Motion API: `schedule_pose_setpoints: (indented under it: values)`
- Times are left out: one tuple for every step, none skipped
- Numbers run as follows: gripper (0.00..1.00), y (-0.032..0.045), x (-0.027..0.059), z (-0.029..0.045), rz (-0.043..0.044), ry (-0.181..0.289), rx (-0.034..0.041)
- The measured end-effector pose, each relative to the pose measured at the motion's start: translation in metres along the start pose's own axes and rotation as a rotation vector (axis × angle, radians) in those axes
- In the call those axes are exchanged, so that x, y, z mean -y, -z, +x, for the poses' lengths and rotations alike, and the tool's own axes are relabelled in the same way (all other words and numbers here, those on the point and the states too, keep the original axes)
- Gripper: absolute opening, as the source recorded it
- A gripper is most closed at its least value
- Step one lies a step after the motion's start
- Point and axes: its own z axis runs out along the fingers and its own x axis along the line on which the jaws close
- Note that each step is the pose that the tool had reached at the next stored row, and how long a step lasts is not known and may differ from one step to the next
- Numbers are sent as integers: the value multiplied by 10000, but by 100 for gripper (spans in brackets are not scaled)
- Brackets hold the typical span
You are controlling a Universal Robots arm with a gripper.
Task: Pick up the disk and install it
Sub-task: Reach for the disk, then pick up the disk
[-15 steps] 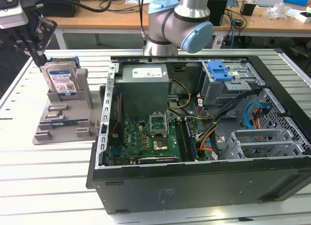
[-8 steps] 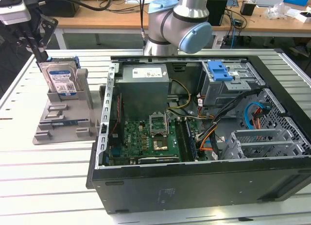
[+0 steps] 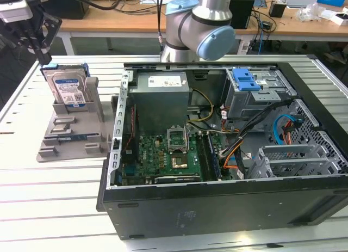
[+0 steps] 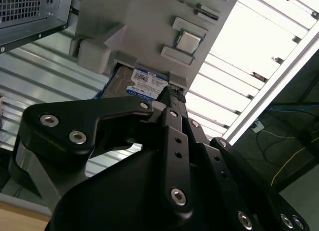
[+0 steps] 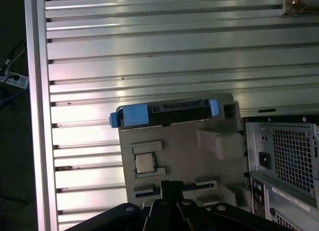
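Pincer: we see the pincer [image 3: 39, 55] with its fingers pressed together and holding nothing.
Disk: the hard drive [image 3: 68, 88] stands on edge in a slot of the grey parts holder [image 3: 70, 137], just below the pincer and slightly to the exterior view's right of it. It is not yet gripped.
Risk, contact: we judge that tips closed like this would strike the drive's top edge instead of straddling it.
Risk, lift: a pull that is not straight could wedge the drive in its slot or drag the light holder across the slatted surface [image 3: 54, 208].
Risk, grip: the blue carrier rails [image 5: 128, 115] are plastic, and a pinch there could slip.
Nearby: a processor chip [image 5: 144, 162] lies in the holder, beside the pincer's tips in the first wrist view.
Obstacles: the open computer case [image 3: 217, 208] sits well apart from the pincer, toward the exterior view's right. Its side wall, the power supply [image 3: 162, 91] and loose cables [image 3: 239, 148] crowd the drive cage [image 3: 261, 94].
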Motion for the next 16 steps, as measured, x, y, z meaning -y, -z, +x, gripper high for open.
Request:
schedule_pose_setpoints:
  values:
    - [11,-1,-12,10,0,0,-1]
    - [11,-1,-15,14,0,0,-1]
    - [11,-1,-15,14,0,1,-1]
    - [11,-1,-15,14,-1,2,0]
    - [11,-1,-15,14,0,1,0]
    - [11,-1,-15,15,-1,0,0]
    - [11,-1,-15,16,0,0,0]
    - [11,-1,-15,16,0,0,0]
    - [11,-1,-15,16,0,0,0]
    - [11,-1,-15,17,0,0,0]
    - [11,-1,-15,17,0,0,0]
    - [11,-1,-15,17,-1,0,0]
    - [11,-1,-15,18,0,4,0]
    - [11,-1,-15,18,-1,25,-1]
    - [11,-1,-15,18,-3,131,-4]
    - [11,0,-15,19,-15,665,-23]
